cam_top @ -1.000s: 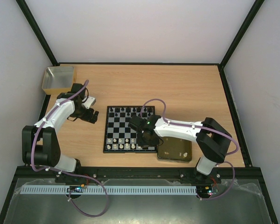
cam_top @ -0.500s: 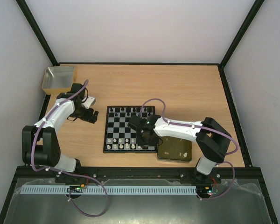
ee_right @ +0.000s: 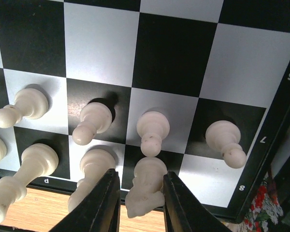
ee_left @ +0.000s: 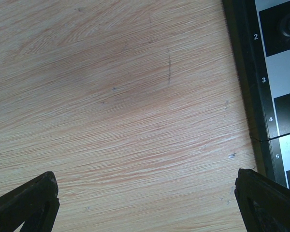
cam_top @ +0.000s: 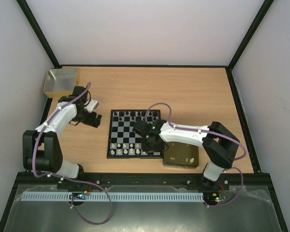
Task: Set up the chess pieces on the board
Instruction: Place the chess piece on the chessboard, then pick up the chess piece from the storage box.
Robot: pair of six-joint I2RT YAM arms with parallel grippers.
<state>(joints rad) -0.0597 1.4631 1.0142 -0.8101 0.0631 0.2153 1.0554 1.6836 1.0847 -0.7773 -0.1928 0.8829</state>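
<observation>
**Table** (cam_top: 183, 92): The far part was open wood from the box to the right edge, the widest room you had. Black frame rails ran along both side edges.

**Board** (cam_top: 123, 131): It sat mid-table, close to the near edge. White pieces (cam_top: 128, 151) stood along its near rows and black pieces (cam_top: 130, 115) along its far row. From above they were too small for you to count or tell apart.

**Left gripper** (ee_left: 145, 174): It hung over bare table just off the board's left edge, jaws spread wide and holding nothing. Your wrist view showed only the finger (ee_left: 24, 205) tips at the bottom corners, and the board was cut off at the right.

**Right gripper** (ee_right: 141, 173): It was at the board's near right corner, jaws drawn narrow around one white piece (ee_right: 145, 193) on the edge row.
- One finger (ee_right: 181, 208) lay against the piece, and a thin dark slit showed at the other. You could not tell whether it truly gripped.
- Other pieces stood just beside it on one side and directly ahead.
- A bare white square lay on the other side, at the board's corner.
- From above, the wrist hid the fingers.

**Tray** (cam_top: 183, 155): It lay just beside the board's near right corner, partly under the right arm.

**Box** (cam_top: 62, 81): It sat at the table's far left corner.

**Red patterned patch** (ee_right: 258, 215): It lay past the board's corner, cut off and not identifiable.
</observation>
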